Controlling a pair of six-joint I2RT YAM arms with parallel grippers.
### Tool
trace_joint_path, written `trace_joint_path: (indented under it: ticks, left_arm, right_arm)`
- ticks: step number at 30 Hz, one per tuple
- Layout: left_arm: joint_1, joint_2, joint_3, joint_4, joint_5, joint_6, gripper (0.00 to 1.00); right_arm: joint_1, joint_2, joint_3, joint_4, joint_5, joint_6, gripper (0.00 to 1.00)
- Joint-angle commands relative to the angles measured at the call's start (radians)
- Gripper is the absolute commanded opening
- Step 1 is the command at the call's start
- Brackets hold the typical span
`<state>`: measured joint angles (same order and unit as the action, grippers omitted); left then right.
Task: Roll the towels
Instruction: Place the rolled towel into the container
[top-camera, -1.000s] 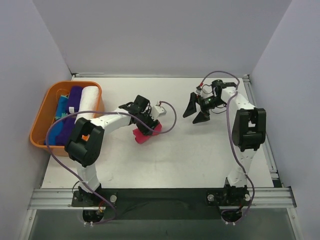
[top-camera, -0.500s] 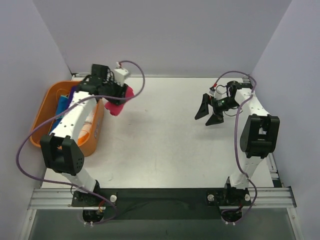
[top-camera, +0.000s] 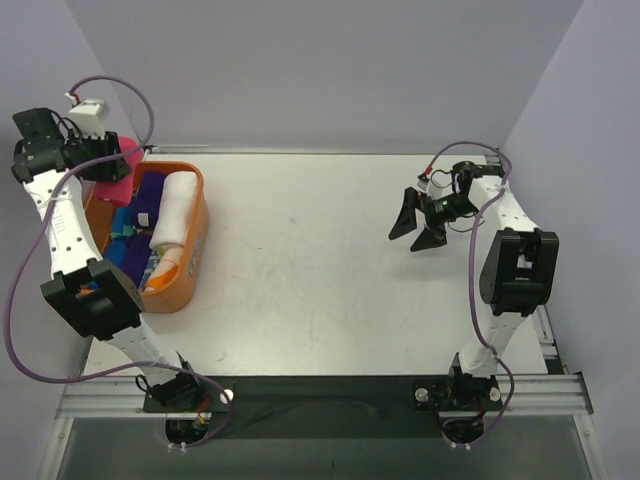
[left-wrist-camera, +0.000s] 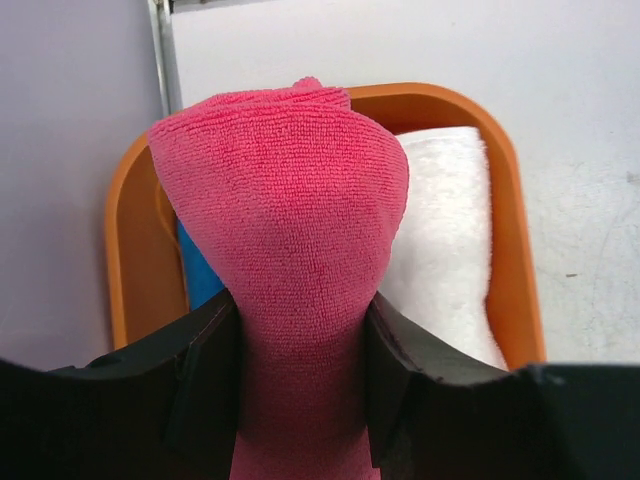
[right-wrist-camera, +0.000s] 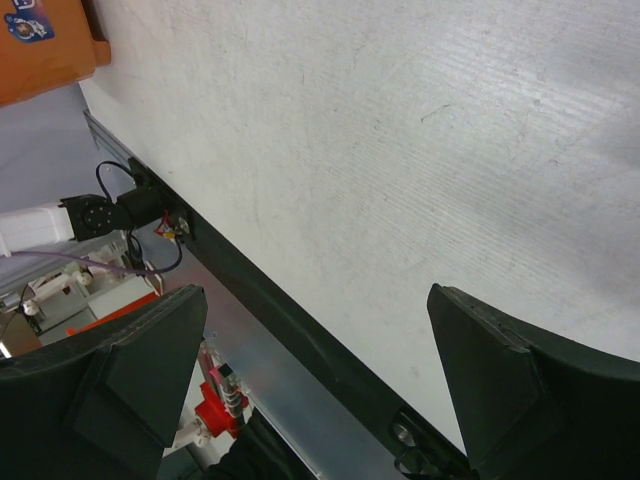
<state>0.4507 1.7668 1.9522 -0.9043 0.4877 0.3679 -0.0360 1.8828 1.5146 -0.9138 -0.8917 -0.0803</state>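
My left gripper (left-wrist-camera: 300, 330) is shut on a rolled hot pink towel (left-wrist-camera: 285, 230), held in the air above the far left end of the orange basket (top-camera: 192, 262); the top view shows this pink towel (top-camera: 118, 185) beside the gripper (top-camera: 100, 165). Inside the basket lie a rolled white towel (top-camera: 172, 208), a dark purple towel (top-camera: 148, 195) and a blue towel (top-camera: 125, 222). In the left wrist view the white towel (left-wrist-camera: 445, 250) and a blue strip (left-wrist-camera: 200, 280) show under the pink roll. My right gripper (top-camera: 412, 222) hangs open and empty over the table's right side.
The white tabletop (top-camera: 320, 270) is walled by pale panels at the left, back and right. A metal rail (top-camera: 320, 395) runs along the near edge by the arm bases. The right wrist view shows bare table (right-wrist-camera: 400, 150) and that rail (right-wrist-camera: 300, 330).
My left arm has swung the pink towel from mid-table leftward to above the basket's far left end. The right gripper drifted slightly right and opened a little wider.
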Motion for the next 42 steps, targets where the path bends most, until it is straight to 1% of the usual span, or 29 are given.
trace_joint_path:
  ticks: [1,4,10,14,17,22,29,42]
  left_arm:
    - [0.061,0.077,0.095,-0.057,0.106,0.037,0.00]
    - [0.066,0.149,0.154,-0.079,0.062,0.043,0.00]
    - [0.063,0.269,0.198,-0.087,-0.021,0.000,0.00]
    - [0.052,0.312,0.253,-0.085,-0.073,-0.040,0.00]
    - [0.048,0.330,0.274,-0.067,-0.141,-0.066,0.00]
    - [0.043,0.358,0.286,-0.050,-0.222,-0.046,0.00]
    - [0.028,0.385,0.274,-0.048,-0.247,-0.001,0.00]
    - [0.000,0.459,0.295,-0.008,-0.310,0.011,0.00]
  right_arm:
    - [0.004,-0.025,0.002,-0.053,0.004,-0.010,1.00]
    - [0.004,-0.016,-0.002,-0.050,-0.021,-0.010,1.00]
    - [0.002,0.012,0.009,-0.054,-0.068,0.002,1.00]
    - [0.002,0.025,0.010,-0.054,-0.088,0.005,1.00]
    - [0.002,0.029,0.012,-0.054,-0.105,0.007,1.00]
    - [0.002,0.022,0.010,-0.054,-0.118,0.008,1.00]
    - [-0.001,0.022,0.006,-0.056,-0.122,0.005,1.00]
    - [-0.013,0.022,-0.002,-0.059,-0.145,0.008,1.00]
